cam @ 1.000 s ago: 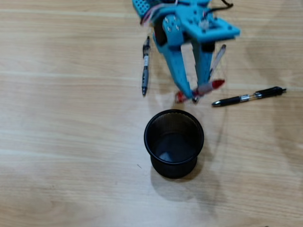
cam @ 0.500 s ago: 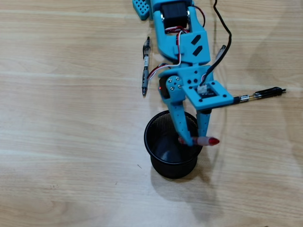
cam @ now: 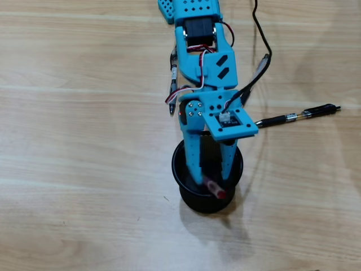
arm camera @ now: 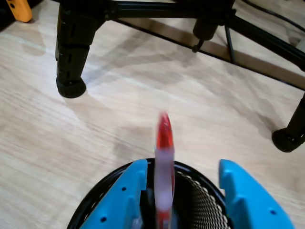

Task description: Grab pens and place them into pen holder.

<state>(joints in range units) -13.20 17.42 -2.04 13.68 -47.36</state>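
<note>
Claw [cam: 210, 188] hangs over the pen holder [cam: 179, 176], its jaws spread, the red pen [arm camera: 164, 167] nearer the left jaw in the wrist view. We fear it tips over the rim onto the desk [cam: 84, 169], being taller than the cup.

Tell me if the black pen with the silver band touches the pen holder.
Apart: in the overhead view, bare table separates the black pen from the pen holder.

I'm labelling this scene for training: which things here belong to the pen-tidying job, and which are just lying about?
Job:
- red pen, at the open tool
- pen holder
- black pen with silver band
- dark grey pen
- clear-barrelled pen

Lying about:
- black stand legs
- orange object
- black cable
</note>
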